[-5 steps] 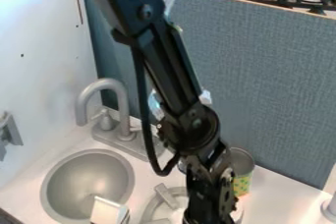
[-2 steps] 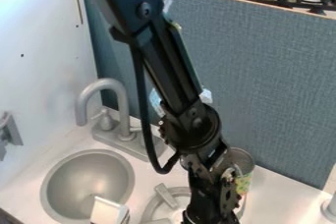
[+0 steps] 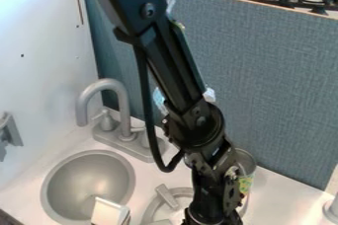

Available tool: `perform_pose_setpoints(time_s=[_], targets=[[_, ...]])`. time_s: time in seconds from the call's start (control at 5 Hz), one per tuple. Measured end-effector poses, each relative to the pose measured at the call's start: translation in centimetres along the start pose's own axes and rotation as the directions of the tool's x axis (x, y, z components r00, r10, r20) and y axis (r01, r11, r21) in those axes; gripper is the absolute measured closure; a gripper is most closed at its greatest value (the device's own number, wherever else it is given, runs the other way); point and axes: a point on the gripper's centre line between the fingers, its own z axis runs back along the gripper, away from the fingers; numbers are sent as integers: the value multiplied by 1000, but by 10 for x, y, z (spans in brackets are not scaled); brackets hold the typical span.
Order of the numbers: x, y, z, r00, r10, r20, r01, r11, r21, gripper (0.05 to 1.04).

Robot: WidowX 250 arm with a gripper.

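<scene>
The black robot arm (image 3: 178, 76) slants down from the top edge, with its gripper (image 3: 211, 218) at the bottom edge, right of centre. Whether the gripper is open or closed, or clamped on anything, cannot be told. Just beside it on the left is a round gray burner (image 3: 167, 197), partly hidden by the arm. A metal can (image 3: 246, 182) with a yellow and green patterned band stands upright on the white counter (image 3: 284, 197), partly behind the arm. Farther left is a round gray sink (image 3: 86, 179), with a curved gray faucet (image 3: 122, 105) behind it. A white box (image 3: 107, 212) overlaps the sink's lower right part in view.
</scene>
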Motion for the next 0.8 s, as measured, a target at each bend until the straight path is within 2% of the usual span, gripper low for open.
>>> perform_pose_setpoints(time_s=[0.2,0.4,0.6,0.8], targets=[[-1,-2,1,1000,5,-8,-5,1000,-13,74],[0,0,38,998,24,50,-25,1000,5,78],[1,-9,79,998,50,36,-52,996,68,81],[20,-21,104,996,85,16,-86,985,151,81]])
